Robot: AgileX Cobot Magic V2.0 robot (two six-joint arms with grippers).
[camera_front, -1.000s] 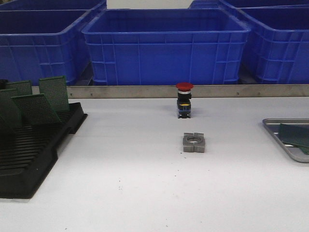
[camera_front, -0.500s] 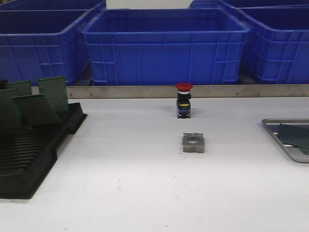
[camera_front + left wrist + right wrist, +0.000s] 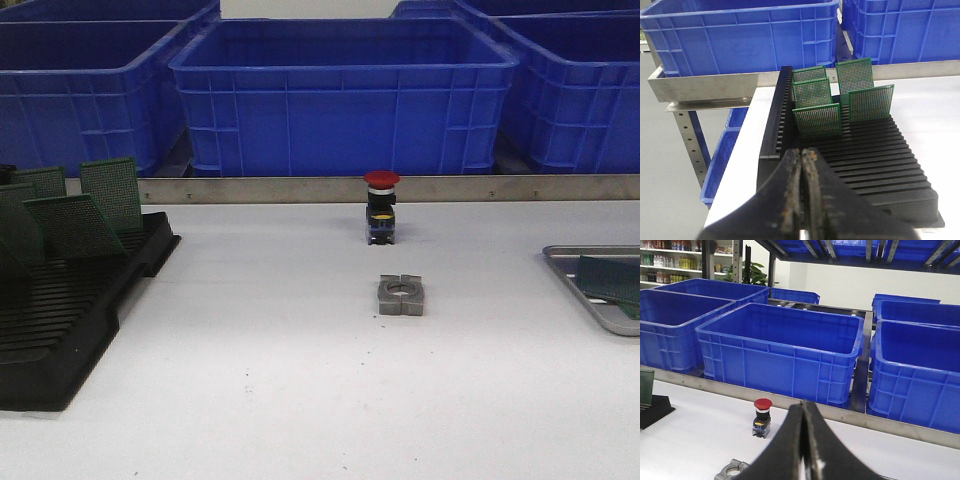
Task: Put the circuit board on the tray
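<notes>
A white desk [image 3: 260, 350] carries the scene. At its right edge lies the tray [image 3: 572, 283], silver-grey with a raised rim, cut off by the border of the front view. One green circuit board [image 3: 612, 280] already lies flat inside it, also partly out of view, so how far it reaches across the tray floor cannot be told.

On the left of the desk stands a black slotted rack [image 3: 70, 310]. Several more green boards [image 3: 816, 120] stand upright in its far slots, five of them as far as the left wrist view shows, in two staggered rows.

Near the middle of the desk sits a red-capped push button [image 3: 381, 207], upright, and just in front of it, apart from it, a grey metal clamp block [image 3: 402, 295] with a round hole.

Blue plastic bins [image 3: 345, 95] line the shelf behind the desk.

The left gripper [image 3: 802, 156] hangs over the near end of the rack, its jaws pressed together with nothing between them. The right gripper [image 3: 802, 407] points toward the button and bins, jaws likewise closed and empty.
</notes>
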